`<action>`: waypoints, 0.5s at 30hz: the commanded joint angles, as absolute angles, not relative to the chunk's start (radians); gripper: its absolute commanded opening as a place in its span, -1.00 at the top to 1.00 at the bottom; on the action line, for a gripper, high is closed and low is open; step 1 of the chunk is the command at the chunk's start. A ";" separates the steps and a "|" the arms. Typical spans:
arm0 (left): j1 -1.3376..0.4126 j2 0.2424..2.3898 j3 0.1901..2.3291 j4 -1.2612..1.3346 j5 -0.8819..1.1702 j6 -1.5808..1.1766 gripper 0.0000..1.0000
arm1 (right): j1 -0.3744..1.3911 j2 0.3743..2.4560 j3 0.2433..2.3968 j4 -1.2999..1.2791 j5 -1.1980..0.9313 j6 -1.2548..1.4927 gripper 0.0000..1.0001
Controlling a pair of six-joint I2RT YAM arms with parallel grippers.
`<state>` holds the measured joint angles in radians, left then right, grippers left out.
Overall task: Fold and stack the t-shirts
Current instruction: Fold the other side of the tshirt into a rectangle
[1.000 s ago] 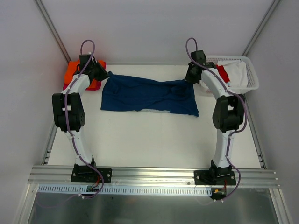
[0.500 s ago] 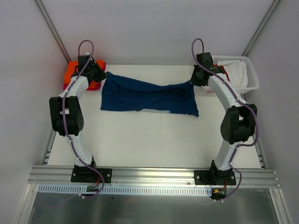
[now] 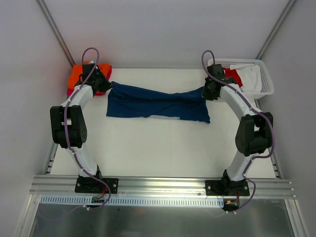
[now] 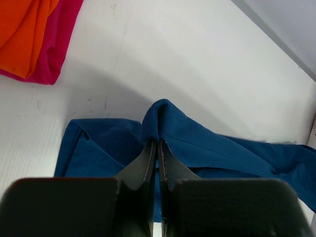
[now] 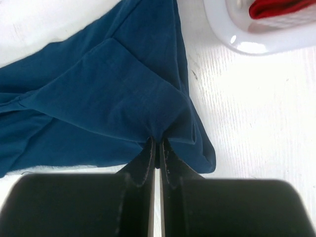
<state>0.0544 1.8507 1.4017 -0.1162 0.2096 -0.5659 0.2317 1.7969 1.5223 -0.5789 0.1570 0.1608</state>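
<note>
Two claws gripped the navy blue t-shirt (image 3: 158,103), one at each far corner: the left claw (image 4: 157,146) was pinched fully shut on a peak of cloth at the shirt's far left, and the right claw (image 5: 157,144) was closed just as tight on a gathered fold at its far right. The shirt lay spread across the far half of the worktop (image 3: 158,148), its far edge raised and strung between the two grips with a dip in the middle, its near part flat on the surface. A pale sliver showed along the near edge, possibly the inside of a hem or collar, though the overhead view was too small to say. Just beside the left claw, in the far left corner, sat the orange t-shirt (image 3: 76,74) on top of the magenta-pink t-shirt (image 4: 54,54), which I took to be the stack; the white lattice basket (image 3: 267,84) at the far right held the red t-shirt (image 3: 232,76) and the white t-shirt (image 3: 252,76). The step in hand looked like a lengthwise fold of the navy shirt, far edge over near. The next move would call for both arms to draw their corners toward the near side together and at one height, so the cloth went over taut and square, then lower the edge onto the near hem before letting go
</note>
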 commanded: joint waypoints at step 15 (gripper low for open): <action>0.066 1.669 1.213 -0.103 0.196 -0.558 1.00 | 0.253 1.637 1.351 -0.531 0.141 0.199 0.99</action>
<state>0.0544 1.7443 1.2381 -0.1169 0.2039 -0.5659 0.2386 1.7008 1.3731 -0.5488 0.1440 0.1833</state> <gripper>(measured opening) 0.009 0.022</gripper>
